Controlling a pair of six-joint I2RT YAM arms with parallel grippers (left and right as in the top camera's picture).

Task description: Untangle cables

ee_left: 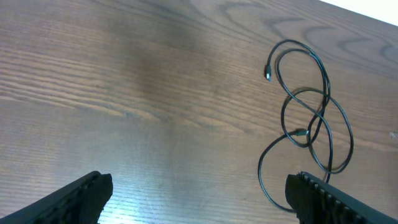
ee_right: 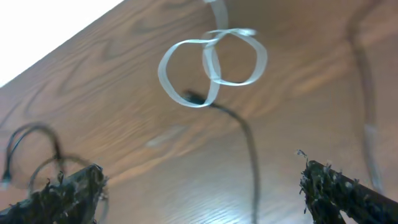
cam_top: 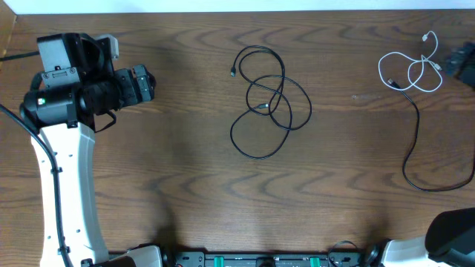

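At the far left, we see the left arm [cam_top: 63, 185] rising from the near edge of the wooden surface [cam_top: 185, 185] and bending to the right. In the left wrist view, the left gripper [ee_left: 199, 180] hangs above the wood with its fingers spread wide and nothing between them. A stretch of plain wood grain lies between it and the first cable.

In the middle of the surface lies the coiled black cable [cam_top: 265, 108]. It lies flat in several loops that cross over one another. One plug points out at the upper left of the coil, and the other sits in the middle, where the loops cross.

Well to the right, near the far edge, we find the white cable [ee_right: 210, 59], folded into two small loops that overlap. The plug of the second black cable [cam_top: 417, 126] lies against the lower edge of those loops. Its cord runs towards the near side, then curves off the right edge of the overhead view.

A dark shape [cam_top: 462, 61] sits just beside the white cable at the right edge; it is the right gripper. The right wrist view is blurred, but it shows the right gripper [ee_right: 199, 168] above the white loops, fingers wide apart and holding nothing. Part of the right arm [cam_top: 453, 230] shows in the near right corner.
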